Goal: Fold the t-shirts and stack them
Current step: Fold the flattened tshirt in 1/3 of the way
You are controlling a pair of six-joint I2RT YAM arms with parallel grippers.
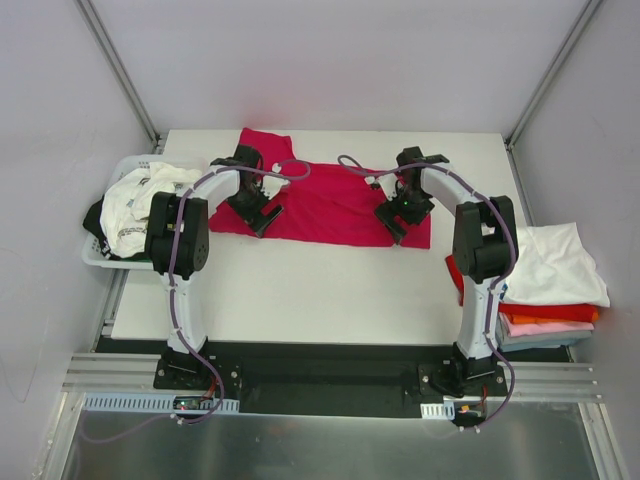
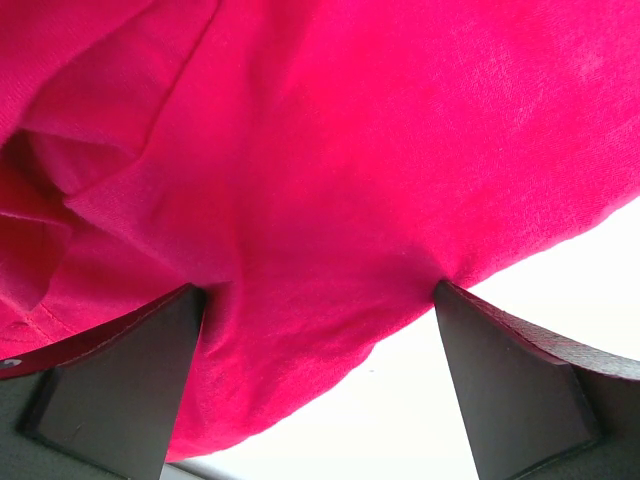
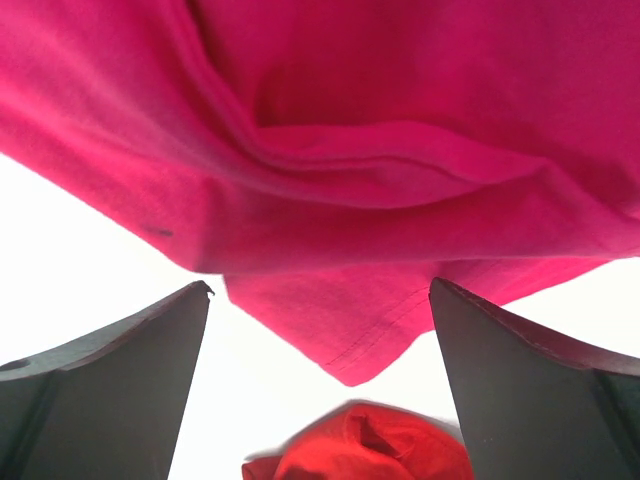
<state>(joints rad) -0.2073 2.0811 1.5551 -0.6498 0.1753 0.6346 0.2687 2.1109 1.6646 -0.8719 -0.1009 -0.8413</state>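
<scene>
A plain crimson-magenta t-shirt (image 1: pixel 325 205) lies spread across the back middle of the white table, with one part reaching toward the far edge. My left gripper (image 1: pixel 262 222) is open over the shirt's near left edge. In the left wrist view the cloth (image 2: pixel 330 170) fills the upper left of the frame, and both fingertips (image 2: pixel 130 380) rest at its hem with the jaws wide apart (image 2: pixel 320 300). My right gripper (image 1: pixel 392 228) is open over the shirt's near right corner. In the right wrist view that corner (image 3: pixel 350 330) lies between the spread fingers (image 3: pixel 320 300). Neither gripper holds anything.
A white plastic basket (image 1: pixel 95 255) at the table's left edge holds white printed shirts (image 1: pixel 140 200) and a dark one. At the right edge is a stack (image 1: pixel 555 270) with white on top, then red, orange and pink. Its red cloth (image 3: pixel 370 445) shows below the right gripper.
</scene>
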